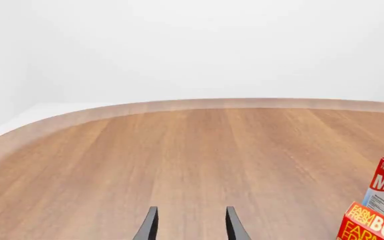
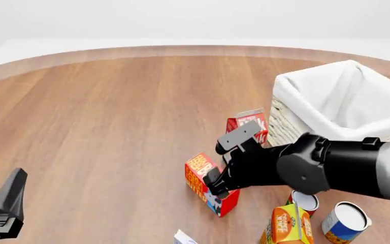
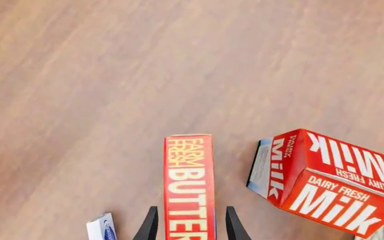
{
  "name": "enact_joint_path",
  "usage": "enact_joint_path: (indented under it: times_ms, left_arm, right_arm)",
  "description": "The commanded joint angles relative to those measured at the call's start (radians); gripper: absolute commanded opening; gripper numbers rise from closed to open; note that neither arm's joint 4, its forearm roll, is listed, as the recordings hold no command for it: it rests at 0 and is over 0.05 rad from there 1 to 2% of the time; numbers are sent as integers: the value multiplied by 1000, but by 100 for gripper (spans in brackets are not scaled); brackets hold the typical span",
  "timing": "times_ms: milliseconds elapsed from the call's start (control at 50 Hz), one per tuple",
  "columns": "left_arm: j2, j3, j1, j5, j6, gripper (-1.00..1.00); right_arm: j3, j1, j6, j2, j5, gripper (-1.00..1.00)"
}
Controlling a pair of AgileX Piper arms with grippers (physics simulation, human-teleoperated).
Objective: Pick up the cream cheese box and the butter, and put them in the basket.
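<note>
Cream cheese box (image 2: 183,237) cut off, butter (image 2: 208,184) partly behind fingers (image 2: 215,179)

Bright, even, diffuse light, soft faint shadows, sharp renders, table edge rounded.

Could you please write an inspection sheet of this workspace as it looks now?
Surface: wooden table, rounded far edge.
Job's things: butter standing on its edge; cream cheese box near it, only a corner shows in the front view; basket at the right, no box seen inside.
Clutter: milk carton beside the basket; orange carton; two cans.
End effectors: right end effector has a finger on each side of the butter, grip not sure; left end effector open, holds nothing.
Cables: nothing seen.
Surroundings: plain white background.
</note>
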Motion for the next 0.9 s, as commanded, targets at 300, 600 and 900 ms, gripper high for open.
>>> enact_joint_path:
  times_ms: [300,600,900]
  left_arm:
    - [0,0,0,0,0,100]
    - [0,0,0,0,0,100]
    - [0,0,0,0,0,100]
  right_arm:
    - [50,5,29,76,-93,100]
    - [72,6,49,162,-170,100]
    - [44,-3,5,2,-64,-100]
